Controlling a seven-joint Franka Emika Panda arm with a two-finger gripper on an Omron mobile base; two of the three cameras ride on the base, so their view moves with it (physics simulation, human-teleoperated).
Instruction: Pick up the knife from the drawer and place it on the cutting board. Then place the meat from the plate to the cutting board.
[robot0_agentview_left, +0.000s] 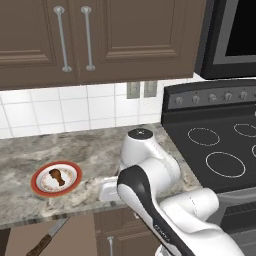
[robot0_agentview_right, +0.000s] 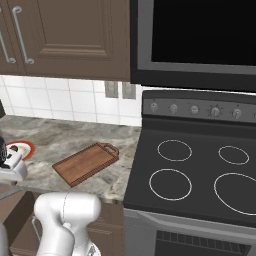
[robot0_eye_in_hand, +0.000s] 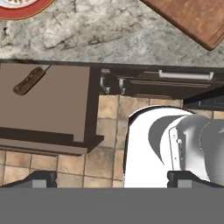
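While the drawer (robot0_eye_in_hand: 43, 105) stands pulled open below the marble-patterned bench (robot0_agentview_left: 20, 160), the knife (robot0_eye_in_hand: 29, 81) lies inside it on the light wood floor, near the back left corner as the hand view shows it, its dark wooden handle pointing away from the bench edge and its blade partly tucked under that edge. In the left base view the same knife (robot0_agentview_left: 47, 237) sits slanted at the bottom left, just beneath the bench front.

The gripper (robot0_eye_in_hand: 111, 179) hangs above the tiled floor (robot0_eye_in_hand: 109, 127), in front of the bench and to the right of the open drawer. Its two dark fingertips (robot0_eye_in_hand: 41, 178) sit far apart at the bottom of the hand view, so the jaws are spread wide and hold nothing.

On the bench, the plate (robot0_agentview_left: 56, 178) with its orange-red rim rests toward the left, and the meat (robot0_agentview_left: 57, 176) lies on its middle. In the right base view the plate (robot0_agentview_right: 22, 148) is at the far left, and the cutting board (robot0_agentview_right: 86, 163) lies well apart from it to the right, set at a slant with its handle tab toward the stove (robot0_agentview_right: 200, 175). The board is bare. A corner of the cutting board (robot0_eye_in_hand: 192, 17) also reaches into the top right of the hand view.
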